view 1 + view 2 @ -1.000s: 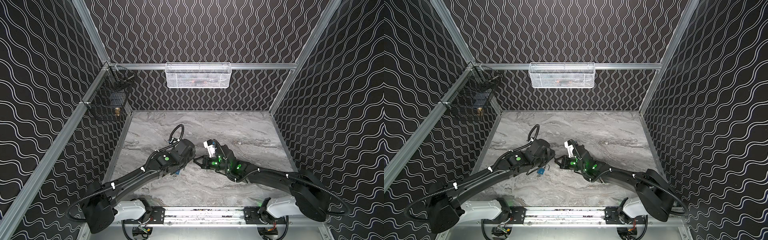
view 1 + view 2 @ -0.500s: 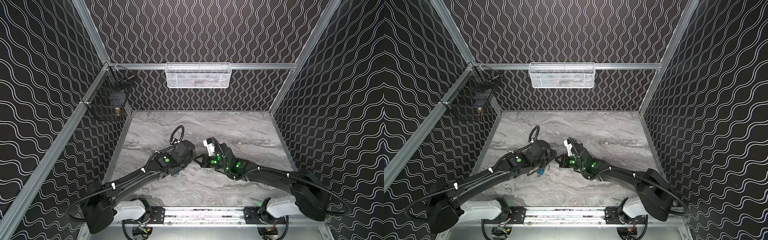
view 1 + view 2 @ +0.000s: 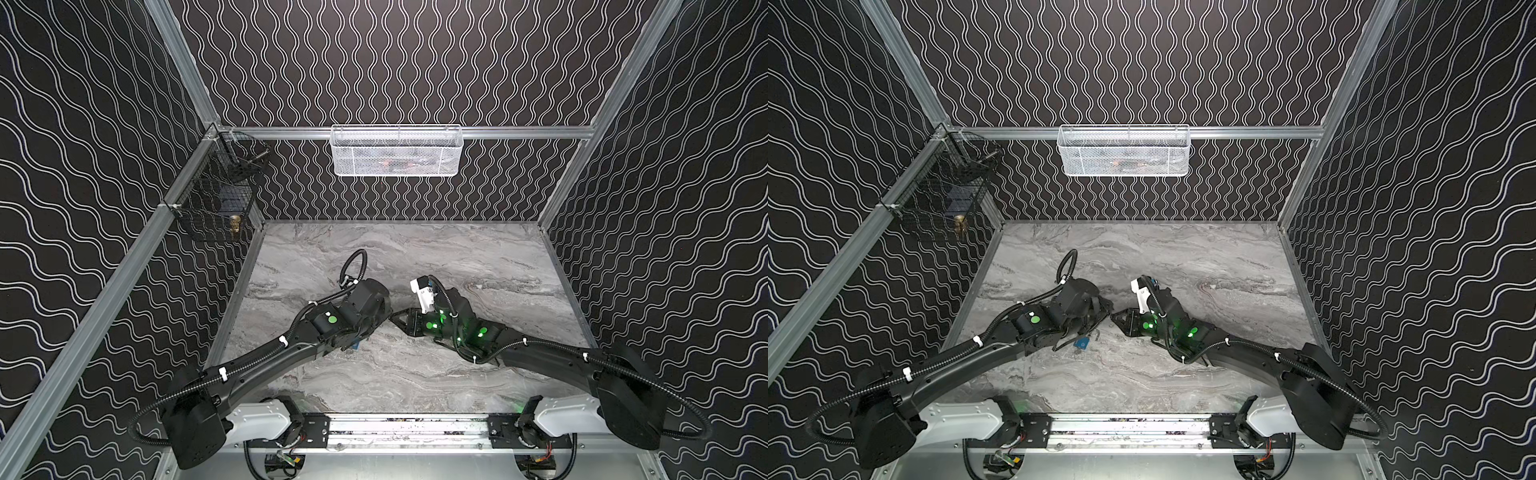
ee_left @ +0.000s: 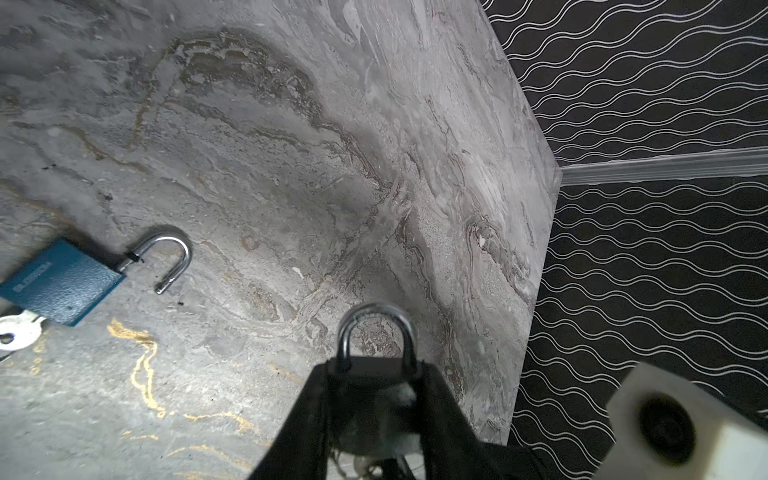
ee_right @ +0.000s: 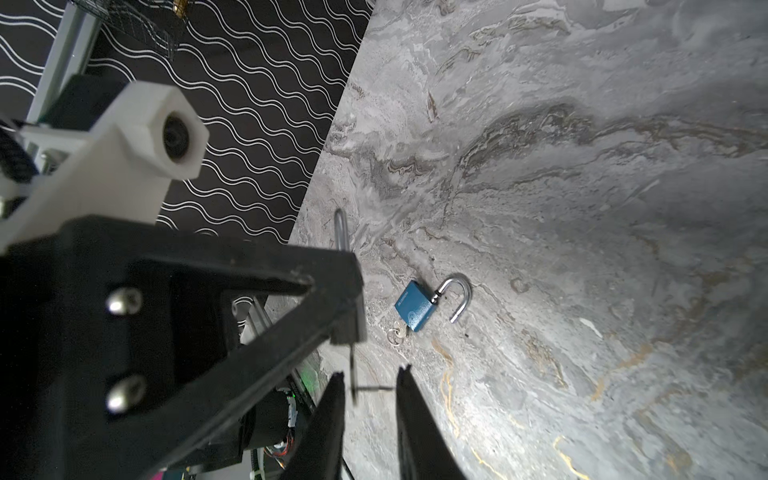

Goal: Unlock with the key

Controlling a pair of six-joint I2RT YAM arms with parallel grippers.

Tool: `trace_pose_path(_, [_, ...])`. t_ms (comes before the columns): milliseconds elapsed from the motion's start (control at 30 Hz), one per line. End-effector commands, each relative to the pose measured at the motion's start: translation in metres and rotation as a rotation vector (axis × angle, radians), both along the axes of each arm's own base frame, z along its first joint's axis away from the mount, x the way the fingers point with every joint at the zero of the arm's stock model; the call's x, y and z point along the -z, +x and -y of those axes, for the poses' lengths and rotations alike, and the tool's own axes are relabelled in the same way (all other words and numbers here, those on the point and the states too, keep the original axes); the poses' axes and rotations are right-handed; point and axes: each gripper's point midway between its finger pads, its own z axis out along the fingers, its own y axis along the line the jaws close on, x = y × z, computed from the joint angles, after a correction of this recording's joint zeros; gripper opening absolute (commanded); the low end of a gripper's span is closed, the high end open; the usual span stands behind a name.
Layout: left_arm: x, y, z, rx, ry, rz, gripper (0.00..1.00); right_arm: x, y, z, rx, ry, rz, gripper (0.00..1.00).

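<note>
My left gripper is shut on a black padlock. Both legs of its silver shackle run into the body. In the right wrist view a thin key sticks out below that lock, seen edge-on. My right gripper stands open around the key, with a gap on each side. In both top views the two grippers meet tip to tip at mid-table, the left gripper against the right gripper.
A blue padlock lies on the marble table with its shackle swung open and a silver key in it, just beside the left arm. A white mesh basket and a black wire basket hang on the walls.
The right gripper's jaws have parted from shut. Both arms have barely shifted, and the left gripper keeps its hold on the black padlock.
</note>
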Motion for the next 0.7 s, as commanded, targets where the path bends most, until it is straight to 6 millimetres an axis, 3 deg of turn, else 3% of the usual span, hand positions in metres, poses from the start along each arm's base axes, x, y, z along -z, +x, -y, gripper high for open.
trace_pose_path(0, [-0.009,0.005,-0.004,-0.02,0.008,0.03,0.0,-0.006,0.0,0.0,0.003,0.019,0.011,0.26])
trace_pose_path(300, [-0.01,0.006,-0.005,-0.025,0.015,0.035,0.0,-0.004,0.001,-0.012,-0.008,0.084,-0.04,0.2])
trace_pose_path(667, [-0.007,0.002,0.0,-0.005,-0.011,0.024,0.0,-0.009,0.012,-0.01,0.041,0.069,-0.007,0.05])
